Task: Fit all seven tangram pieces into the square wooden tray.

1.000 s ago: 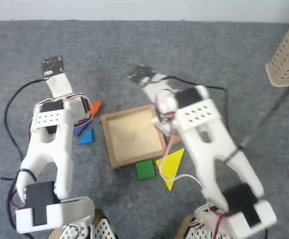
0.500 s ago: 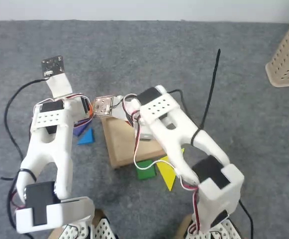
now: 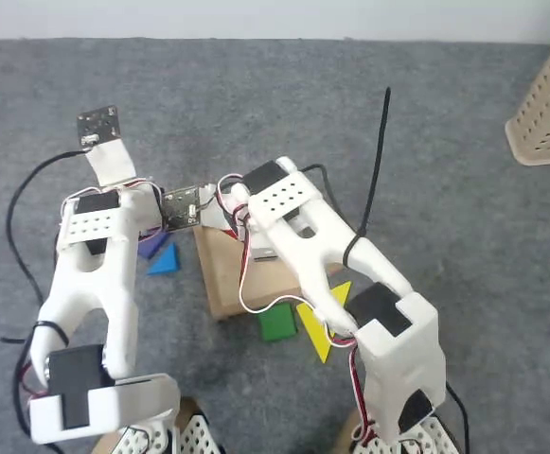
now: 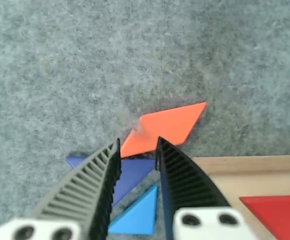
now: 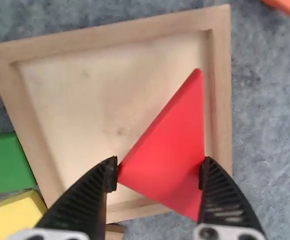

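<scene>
The square wooden tray (image 5: 219, 90) lies under my right gripper (image 5: 158, 165), whose fingers are on both sides of a red triangle (image 5: 172, 150). The triangle sits in one corner of the tray, with its point overlapping the rim. My left gripper (image 4: 139, 142) stands open just above an orange parallelogram (image 4: 164, 127), with a dark blue triangle (image 4: 132, 172) and a light blue triangle (image 4: 137, 217) below it, beside the tray's corner (image 4: 244, 167). In the high view a green square (image 3: 276, 322) and a yellow triangle (image 3: 324, 326) lie at the tray's (image 3: 216, 279) near edge.
Grey carpet covers the whole work area. A perforated beige basket (image 3: 549, 104) stands at the far right. A black cable (image 3: 374, 161) rises from the right arm. The two arms' wrists are close together above the tray's far left corner.
The right arm has swung left from the tray's right side to over its far left part, near the left arm. The left arm has kept still.
</scene>
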{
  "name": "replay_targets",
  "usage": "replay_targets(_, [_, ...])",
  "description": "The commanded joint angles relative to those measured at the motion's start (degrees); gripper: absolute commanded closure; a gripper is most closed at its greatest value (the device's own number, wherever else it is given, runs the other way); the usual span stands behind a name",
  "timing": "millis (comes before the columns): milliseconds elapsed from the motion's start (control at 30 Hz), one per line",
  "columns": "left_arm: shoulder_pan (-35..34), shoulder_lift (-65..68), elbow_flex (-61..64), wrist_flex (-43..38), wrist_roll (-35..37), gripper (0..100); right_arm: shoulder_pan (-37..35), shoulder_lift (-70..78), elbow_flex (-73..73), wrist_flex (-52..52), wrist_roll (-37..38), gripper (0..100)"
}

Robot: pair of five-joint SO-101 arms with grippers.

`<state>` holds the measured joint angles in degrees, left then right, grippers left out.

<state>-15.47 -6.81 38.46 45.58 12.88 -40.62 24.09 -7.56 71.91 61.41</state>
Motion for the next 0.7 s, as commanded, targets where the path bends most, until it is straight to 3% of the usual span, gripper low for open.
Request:
replay_targets(0, [0.18, -3.25, -2.33, -1.23, 0.35, 89, -0.13, -1.63, -3.87, -0.48, 1.14, 77.9])
replay_targets(133, [0.18, -3.25, -2.33, -1.23, 0.35, 89, -0.40, -1.54, -3.87, -0.48, -1.05, 71.4])
replay_targets(233, [0.18, -3.25, -2.33, -1.23, 0.35, 89, -0.66, -1.71, -3.87, -0.40, -1.32, 71.2])
replay_targets(333, [0.18, -3.16, -2.33, -1.23, 0.26, 89, 1.27, -3.21, -4.84, 3.38, -6.59, 72.5])
replay_targets(533, [0.18, -3.25, -2.33, -1.23, 0.26, 89, 10.33, -8.92, -6.33, 8.31, -25.93, 99.3])
replay_targets(667, [0.18, -3.34, -2.33, -1.23, 0.26, 89, 15.60, -11.12, -2.37, 5.67, -35.25, 99.8])
